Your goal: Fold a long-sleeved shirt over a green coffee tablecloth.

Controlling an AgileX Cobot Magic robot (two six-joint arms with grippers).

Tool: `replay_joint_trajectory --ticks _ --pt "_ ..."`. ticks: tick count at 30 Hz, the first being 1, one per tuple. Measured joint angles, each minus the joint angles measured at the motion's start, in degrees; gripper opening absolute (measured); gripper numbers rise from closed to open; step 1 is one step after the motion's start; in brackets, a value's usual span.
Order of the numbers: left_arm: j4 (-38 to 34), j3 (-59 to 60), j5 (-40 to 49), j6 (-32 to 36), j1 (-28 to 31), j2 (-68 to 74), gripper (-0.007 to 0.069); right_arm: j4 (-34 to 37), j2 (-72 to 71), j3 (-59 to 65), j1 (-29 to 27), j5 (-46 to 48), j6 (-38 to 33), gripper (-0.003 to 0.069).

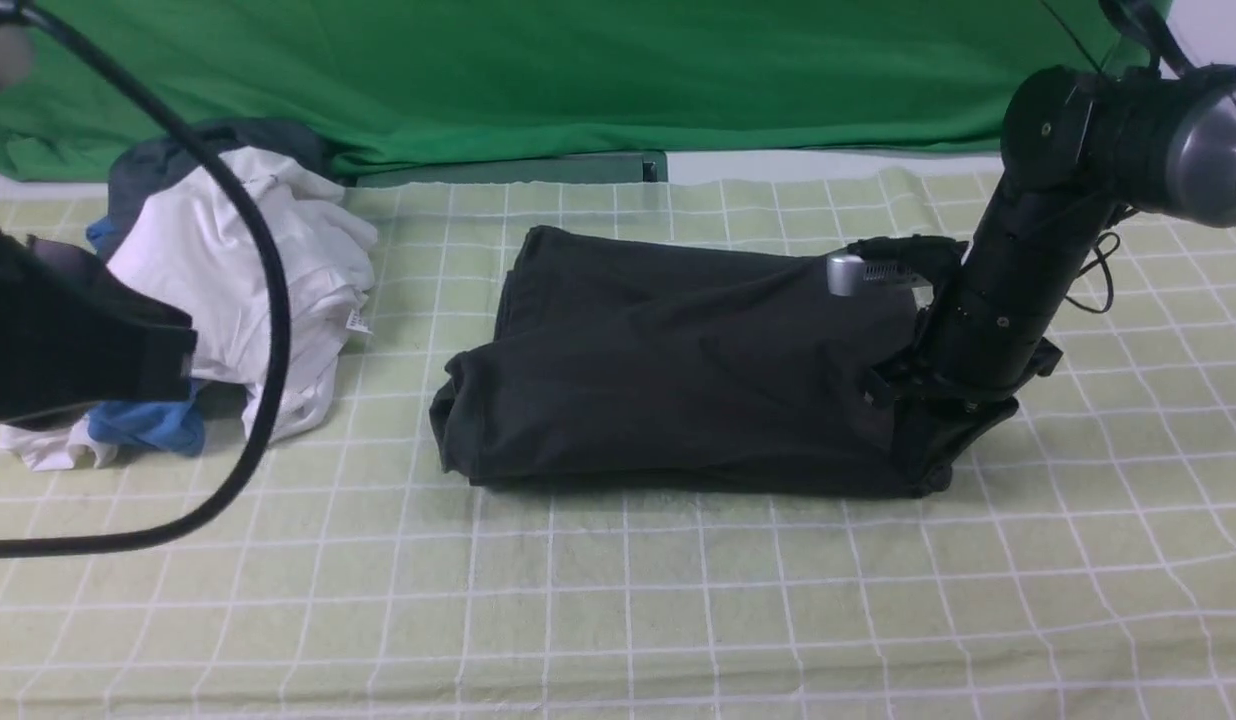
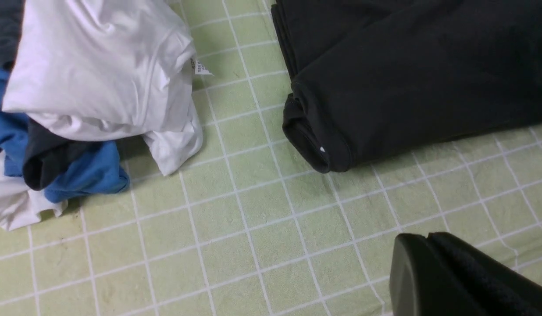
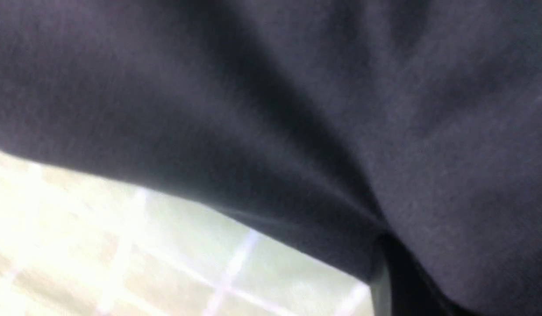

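Note:
The black long-sleeved shirt (image 1: 668,370) lies folded into a thick bundle in the middle of the pale yellow-green gridded tablecloth (image 1: 618,600). Its logo is hidden. My right gripper (image 1: 923,445) is down at the bundle's right end, shut on the shirt. Black fabric (image 3: 297,109) fills the right wrist view and creases into the fingers (image 3: 380,281). My left gripper (image 2: 429,238) hovers shut and empty above bare tablecloth (image 2: 253,219), short of the shirt's left end (image 2: 323,149).
A pile of white, blue and dark grey garments (image 1: 258,260) sits at the left, close to the left arm (image 1: 68,340). A black cable (image 1: 273,300) loops in front of it. A bright green sheet (image 1: 578,70) hangs along the back.

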Motion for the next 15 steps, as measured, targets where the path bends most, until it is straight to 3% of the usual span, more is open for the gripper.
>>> replay_joint_trajectory --ticks 6,8,10,13,15 --pt "-0.07 0.0 -0.29 -0.17 0.0 -0.15 0.0011 -6.76 -4.57 5.62 0.0 0.92 3.54 0.0117" --pt "-0.17 0.0 -0.32 -0.17 0.0 -0.19 0.0011 -8.68 -5.61 5.91 0.0 1.13 5.46 0.0148" --pt "-0.45 0.0 -0.37 -0.17 0.0 -0.19 0.0011 -9.83 -6.51 5.94 0.0 1.25 6.5 0.0231" --pt "-1.56 0.0 -0.37 -0.24 0.0 -0.19 0.0011 -10.87 -8.3 5.98 0.0 1.44 6.93 0.0442" --pt "-2.5 0.0 -0.15 -0.24 0.0 -0.19 0.0011 -11.04 -10.45 6.05 0.0 1.46 7.13 0.053"
